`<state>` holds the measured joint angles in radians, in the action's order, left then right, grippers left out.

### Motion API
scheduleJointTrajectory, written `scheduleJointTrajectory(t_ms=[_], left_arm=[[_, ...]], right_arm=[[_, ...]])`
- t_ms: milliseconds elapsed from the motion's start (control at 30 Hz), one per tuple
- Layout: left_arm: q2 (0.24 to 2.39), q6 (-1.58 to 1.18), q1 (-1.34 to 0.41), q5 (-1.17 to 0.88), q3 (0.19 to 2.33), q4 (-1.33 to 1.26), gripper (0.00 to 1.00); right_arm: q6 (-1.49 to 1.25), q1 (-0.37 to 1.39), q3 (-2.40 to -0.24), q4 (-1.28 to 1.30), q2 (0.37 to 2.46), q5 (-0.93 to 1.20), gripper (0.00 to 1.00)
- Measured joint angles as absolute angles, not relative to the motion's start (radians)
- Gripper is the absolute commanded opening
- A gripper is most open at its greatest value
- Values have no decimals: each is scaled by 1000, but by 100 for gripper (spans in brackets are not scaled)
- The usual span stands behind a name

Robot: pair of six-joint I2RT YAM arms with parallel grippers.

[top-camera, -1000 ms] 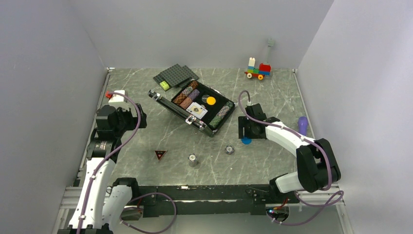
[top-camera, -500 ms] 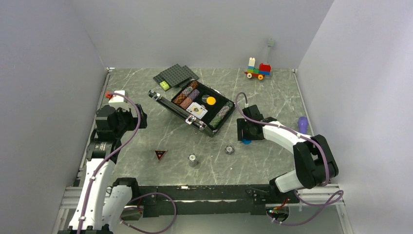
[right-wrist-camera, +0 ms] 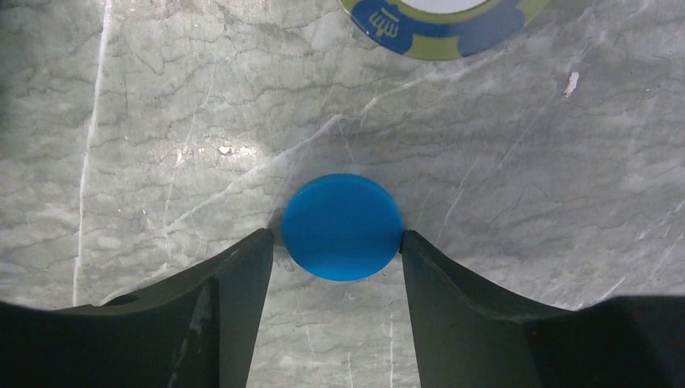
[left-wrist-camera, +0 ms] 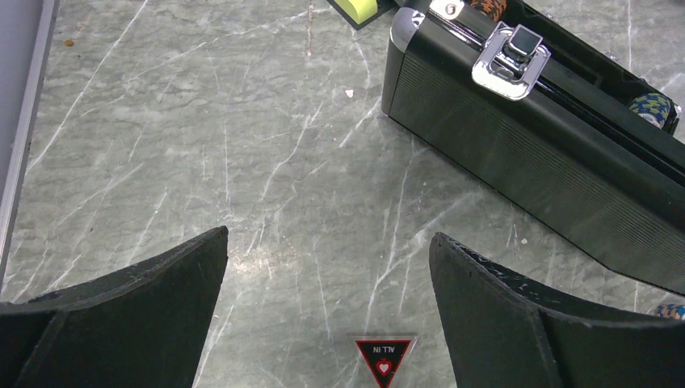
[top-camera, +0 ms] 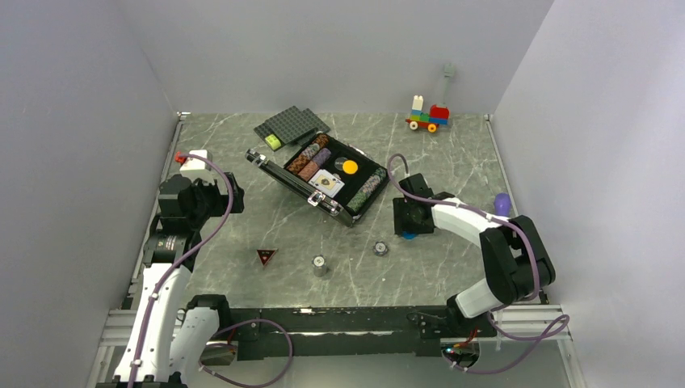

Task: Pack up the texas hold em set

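The black briefcase (top-camera: 300,188) lies open in the middle of the table, holding rows of poker chips (top-camera: 308,157), cards (top-camera: 327,183) and a yellow disc (top-camera: 350,166). Two small grey chip stacks (top-camera: 320,264) (top-camera: 380,248) stand in front of it. My right gripper (right-wrist-camera: 336,234) is down on the table with its fingertips against both sides of the blue disc (right-wrist-camera: 342,226), just right of the case. My left gripper (left-wrist-camera: 329,238) is open and empty above the table left of the case (left-wrist-camera: 525,137). A black and red "ALL IN" triangle (left-wrist-camera: 384,360) lies below it.
Dark grey studded baseplates (top-camera: 289,124) with a yellow-green brick (top-camera: 274,142) lie behind the case. A brick toy car (top-camera: 428,118) stands at the back right. A purple object (top-camera: 502,204) sits by the right wall. A blue and yellow chip (right-wrist-camera: 444,24) lies just beyond the blue disc.
My right gripper has come down a little over the blue disc, which now sits between its fingertips. The left arm has not moved.
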<state>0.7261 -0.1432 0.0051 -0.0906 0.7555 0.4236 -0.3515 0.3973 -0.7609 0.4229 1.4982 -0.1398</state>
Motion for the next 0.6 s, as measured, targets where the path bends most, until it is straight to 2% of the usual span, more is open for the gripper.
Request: scheduleJointTrajectory(t_ms=[167,433,600], left_arm=[[722,-143,5,-91,756,423,98],[722,-143,5,-91,756,423,98],[722,-143,5,-93,756,423,98]], right_arm=[[-352,397,-772,425,1510,-139,54],[-352,397,-775,426,1511,-133,34],[-351,402,-791,454,1491,-111,32]])
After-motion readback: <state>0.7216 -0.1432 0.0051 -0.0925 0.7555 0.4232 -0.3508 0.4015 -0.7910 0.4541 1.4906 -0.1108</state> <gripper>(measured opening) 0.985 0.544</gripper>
